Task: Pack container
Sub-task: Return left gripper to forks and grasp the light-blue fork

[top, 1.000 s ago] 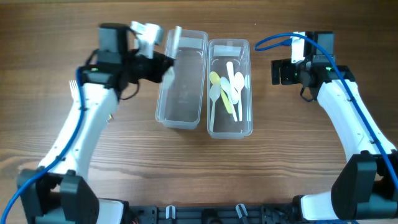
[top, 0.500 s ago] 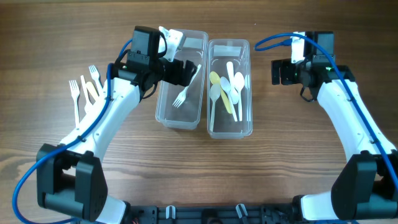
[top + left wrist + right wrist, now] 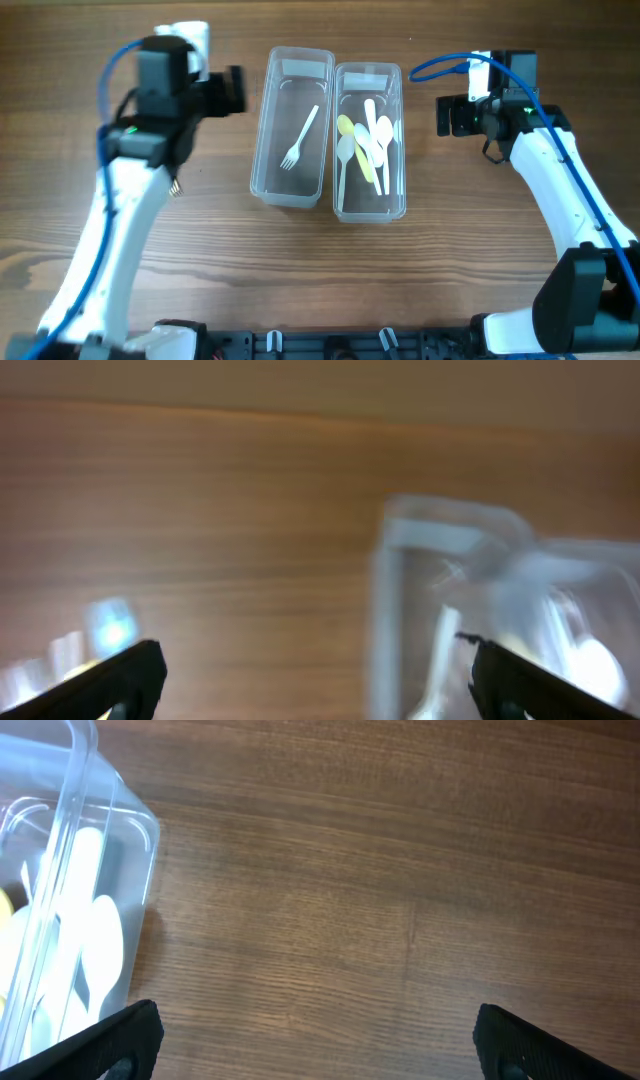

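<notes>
Two clear plastic containers stand side by side at the table's middle. The left container (image 3: 270, 150) holds one white fork (image 3: 300, 138). The right container (image 3: 393, 195) holds several white and yellow spoons (image 3: 368, 140). My left gripper (image 3: 228, 90) hovers left of the left container, open and empty. Its wrist view is blurred: left gripper (image 3: 320, 682), the left container's rim (image 3: 385, 590), the fork (image 3: 438, 660). My right gripper (image 3: 446, 115) hangs right of the containers, open and empty. In the right wrist view the right gripper (image 3: 320, 1045) is over bare wood, with the right container (image 3: 75, 840) at the left edge.
The wooden table (image 3: 330, 260) carries everything. Blurred pale shapes (image 3: 100, 630) lie on the wood at the lower left of the left wrist view. A small pale tip (image 3: 176, 186) peeks out beside the left arm.
My left gripper opened and let the white fork drop into the left container, then drew back to the left. The right arm has not moved.
</notes>
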`<state>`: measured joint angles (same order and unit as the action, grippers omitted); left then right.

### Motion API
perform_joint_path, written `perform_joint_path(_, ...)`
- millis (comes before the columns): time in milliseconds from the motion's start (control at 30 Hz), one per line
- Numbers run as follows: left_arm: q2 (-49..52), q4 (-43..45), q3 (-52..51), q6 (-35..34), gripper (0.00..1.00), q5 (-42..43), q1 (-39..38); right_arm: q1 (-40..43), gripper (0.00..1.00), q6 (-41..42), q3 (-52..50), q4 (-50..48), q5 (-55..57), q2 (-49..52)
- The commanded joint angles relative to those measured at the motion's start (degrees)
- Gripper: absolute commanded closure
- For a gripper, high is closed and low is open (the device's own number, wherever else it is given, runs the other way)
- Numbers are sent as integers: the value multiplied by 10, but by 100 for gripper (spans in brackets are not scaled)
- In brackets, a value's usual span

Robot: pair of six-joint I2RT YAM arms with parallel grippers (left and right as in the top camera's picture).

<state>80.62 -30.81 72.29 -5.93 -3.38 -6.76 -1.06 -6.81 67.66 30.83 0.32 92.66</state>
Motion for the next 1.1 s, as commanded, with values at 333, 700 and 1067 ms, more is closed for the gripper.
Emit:
perform_joint_path(333, 33, -115, -1, -160, 0, -85, 147, 0, 0, -7, 1, -2, 10, -3)
perform_joint_path(700, 166, -96, -1, -216, 0, -84, 150, 0, 0, -7, 1, -2, 10, -3)
perform_joint_path(1067, 274, -18, -1, -216, 0, -52, 150, 0, 0, -7, 1, -2, 10, -3)
